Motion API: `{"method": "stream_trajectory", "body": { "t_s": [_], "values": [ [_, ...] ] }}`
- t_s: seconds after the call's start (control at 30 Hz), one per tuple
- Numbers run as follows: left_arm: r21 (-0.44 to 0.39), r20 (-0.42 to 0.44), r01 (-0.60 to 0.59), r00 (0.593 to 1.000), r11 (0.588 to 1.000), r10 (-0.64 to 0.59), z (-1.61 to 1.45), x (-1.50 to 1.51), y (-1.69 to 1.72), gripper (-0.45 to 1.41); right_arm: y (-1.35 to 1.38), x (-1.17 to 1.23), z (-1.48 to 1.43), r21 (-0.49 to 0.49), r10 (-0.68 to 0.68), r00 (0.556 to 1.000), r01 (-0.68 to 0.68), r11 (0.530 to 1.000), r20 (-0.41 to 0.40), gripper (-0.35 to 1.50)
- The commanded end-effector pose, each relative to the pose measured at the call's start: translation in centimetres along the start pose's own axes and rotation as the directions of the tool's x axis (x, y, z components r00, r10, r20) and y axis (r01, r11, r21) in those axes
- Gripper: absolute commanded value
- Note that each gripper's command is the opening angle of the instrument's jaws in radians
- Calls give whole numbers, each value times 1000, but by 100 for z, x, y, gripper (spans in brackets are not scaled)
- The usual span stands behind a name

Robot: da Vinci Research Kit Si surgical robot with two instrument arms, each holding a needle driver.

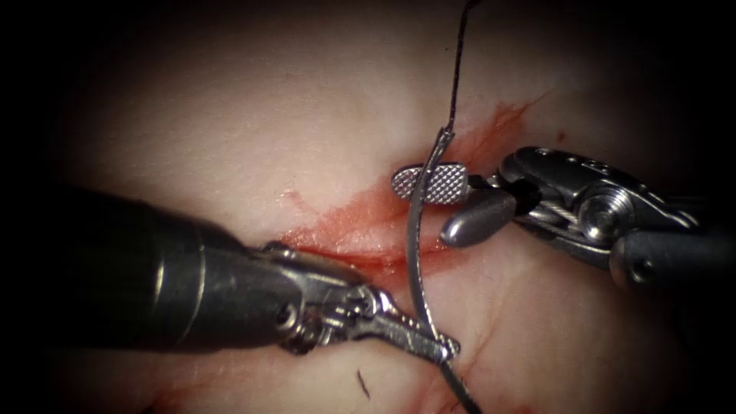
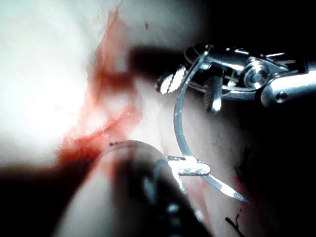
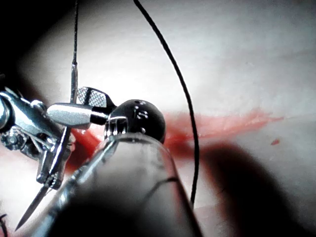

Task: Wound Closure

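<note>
Gripping tool: the needle [image 1: 415, 253] is clamped in the left tool [image 1: 429, 343], near its pointed end.
Right tool [image 1: 452, 203]: jaws are spread wide, nothing is held; the needle's thread end is crossed by them.
Needle: held clear above the tissue [image 1: 253, 130], arched across the cut [image 1: 360, 249].
Thread [image 1: 458, 57]: led from the needle's tail toward the tissue's far edge.
Red fluid [image 1: 349, 222]: spread along the cut.

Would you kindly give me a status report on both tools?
Left tool shut on needle near its point. Right tool open around needle's thread end. Needle clear of tissue.
</note>
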Motion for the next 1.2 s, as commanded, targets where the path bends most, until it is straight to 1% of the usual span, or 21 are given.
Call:
{"method": "stream_trajectory", "body": {
  "t_s": [0.03, 0.17, 0.2, 0.37, 0.4, 0.43, 0.47, 0.5, 0.57, 0.6, 0.83, 0.87, 0.9, 0.93, 0.97, 1.0, 1.03, 1.07, 1.1, 1.13, 1.2],
  "values": [
    [-1, 0, 0, 1000, 1000, 0, 3, 0, -6, -45, 9, 3, 8, 15, -26, 1000, 26, 1000, -16, 130],
    [-3, -4, 2, 1000, 1000, -2, 8, -2, -6, -45, 10, 3, 10, 75, -98, 995, 100, 992, -30, 116],
    [-4, -2, 4, 1000, 1000, -4, 9, -3, -5, -45, 10, 3, 9, 104, -132, 991, 135, 985, -32, 103],
    [-4, -2, 6, 1000, 1000, -6, 10, -3, -4, -45, 15, 5, 12, 128, -176, 984, 177, 976, -18, 95],
    [-4, -1, 6, 1000, 1000, -7, 10, -3, -4, -45, 14, 4, 12, 130, -171, 985, 171, 977, -11, 76],
    [-4, 1, 12, 1000, 1000, -12, 9, -3, -4, -45, 13, 3, 11, 134, -164, 986, 163, 978, -1, 26],
    [-4, 1, 12, 1000, 1000, -12, 9, -3, -4, -45, 13, 3, 11, 134, -164, 986, 163, 978, -1, 26],
    [-4, 1, 13, 1000, 1000, -13, 9, -3, -4, -45, 13, 2, 11, 135, -159, 987, 157, 978, 3, 6],
    [-4, 2, 14, 1000, 1000, -14, 10, -3, -3, -45, 14, 0, 11, 131, -152, 988, 151, 980, -3, -18],
    [-4, 2, 14, 1000, 1000, -14, 10, -3, -3, -45, 14, 0, 11, 132, -158, 987, 157, 979, -3, -35],
    [-4, 12, 38, 999, 999, -38, 10, -4, -1, -45, 15, -1, 10, 122, -93, 996, 93, 988, -5, -35],
    [1, 45, 109, 993, 994, -109, 11, -3, 0, -45, 14, -1, 10, 121, -76, 997, 75, 990, -3, -35],
    [1, 45, 109, 993, 994, -109, 11, -3, 0, -45, 14, -1, 10, 121, -76, 997, 75, 990, -3, -35],
    [1, 48, 122, 991, 992, -122, 11, -2, 1, -30, 14, -1, 10, 121, -76, 997, 75, 990, -3, -35],
    [-1, 37, 141, 989, 990, -140, 12, 0, 3, 16, 14, -1, 9, 120, -58, 998, 58, 991, -1, -35],
    [-3, 27, 150, 988, 989, -150, 12, 2, 5, 42, 13, -1, 9, 118, -46, 999, 46, 992, 0, -35],
    [-6, 16, 158, 987, 987, -158, 11, 3, 7, 61, 13, 0, 9, 117, -39, 999, 39, 992, -1, -35],
    [-20, -54, 156, 986, 988, -157, 9, 6, 11, 98, 10, 1, 6, 113, -37, 999, 38, 993, -11, -35],
    [-26, -87, 161, 983, 987, -162, 7, 8, 12, 110, 9, 1, 5, 106, -35, 999, 38, 994, -29, -35],
    [-26, -131, 129, 983, 991, -131, -5, 19, 20, 111, 3, 3, -2, -11, -6, 994, 5, 1000, -112, -35],
    [-18, -133, 102, 986, 995, -104, -16, 27, 31, 110, -1, 4, -8, -67, 91, 980, -104, 992, -180, -35]
  ]
}}
